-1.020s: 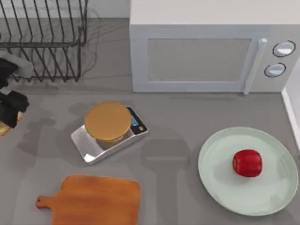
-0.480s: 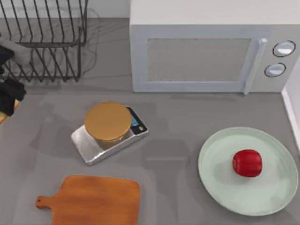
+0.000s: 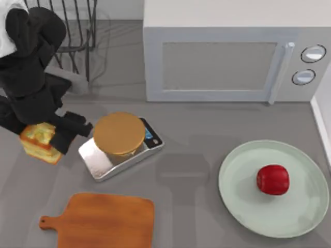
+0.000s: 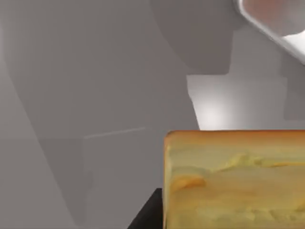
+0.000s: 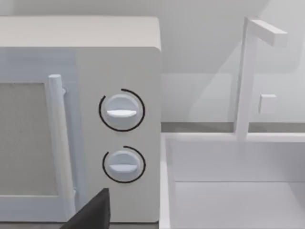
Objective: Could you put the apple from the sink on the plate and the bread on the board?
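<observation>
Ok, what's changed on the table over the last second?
The left arm has swung in from the table's left edge; the left gripper, shut on the bread, now holds it just left of the kitchen scale, not yet over the cutting board. The apple stayed on the plate; scale, board and microwave haven't moved.

The board [image 3: 106, 219] is showing an orange-brown wood grain with a matt finish. The scale [image 3: 120, 147] is presenting a polished, reflective metal body. The apple [image 3: 272, 179] is appearing glossy red. The plate [image 3: 248, 217] is looking smooth and pale. The bread [image 3: 40, 141] is displaying a rough toasted crust. The dish rack [image 3: 57, 46] is showing thin dark wire.
</observation>
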Motion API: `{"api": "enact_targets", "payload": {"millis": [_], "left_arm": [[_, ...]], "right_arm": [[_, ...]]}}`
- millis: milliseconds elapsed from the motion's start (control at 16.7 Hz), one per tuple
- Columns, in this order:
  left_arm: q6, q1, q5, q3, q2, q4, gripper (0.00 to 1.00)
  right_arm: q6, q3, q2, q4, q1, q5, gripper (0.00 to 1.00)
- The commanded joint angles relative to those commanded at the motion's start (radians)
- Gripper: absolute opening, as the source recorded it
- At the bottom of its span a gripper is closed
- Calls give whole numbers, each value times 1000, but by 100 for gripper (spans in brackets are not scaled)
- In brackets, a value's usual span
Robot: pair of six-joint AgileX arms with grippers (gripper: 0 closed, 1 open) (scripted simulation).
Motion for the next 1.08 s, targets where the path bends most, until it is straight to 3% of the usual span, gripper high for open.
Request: {"api": "enact_targets", "payload": {"millis": [300,540,720,1080], "left_arm": [[-473,-118,-2,-122,-83,41,0],[-719,-303,-4,-267,-184,83,0],[-792,-387,-6,-338,-244,119,0],[-794,-389,-6,-343,-245,122,0]], "right_arm": [[0,0,0,0,0,0,100],[0,0,0,0,0,0,100],[0,0,0,0,0,0,100],[0,0,0,0,0,0,100]]}}
